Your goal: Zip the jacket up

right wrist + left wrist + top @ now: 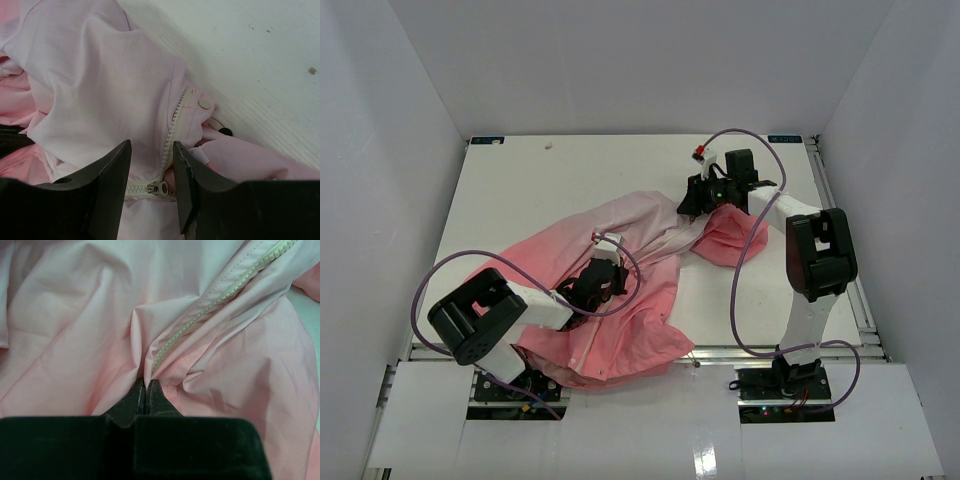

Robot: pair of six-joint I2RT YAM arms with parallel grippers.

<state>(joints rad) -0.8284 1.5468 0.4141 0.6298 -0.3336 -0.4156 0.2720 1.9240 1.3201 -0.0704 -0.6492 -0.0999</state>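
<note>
The salmon-pink jacket [620,300] lies crumpled across the white table from front left to back right. My left gripper [592,287] is shut on a fold of the jacket [100,330] right at its cream zipper [200,315]. My right gripper [698,203] sits over the jacket's far end. In the right wrist view it [152,150] is open, its fingers astride the zipper slider [161,188], which lies low between them, not gripped. The paler jacket fabric [100,85] and the open zipper teeth [175,120] run away from the slider. A snap stud [203,104] sits at the fabric edge.
The white table [570,180] is walled in by white panels on three sides. Purple cables loop from both arms over the jacket. A second dark snap [225,131] lies beside the jacket edge on the table [260,60].
</note>
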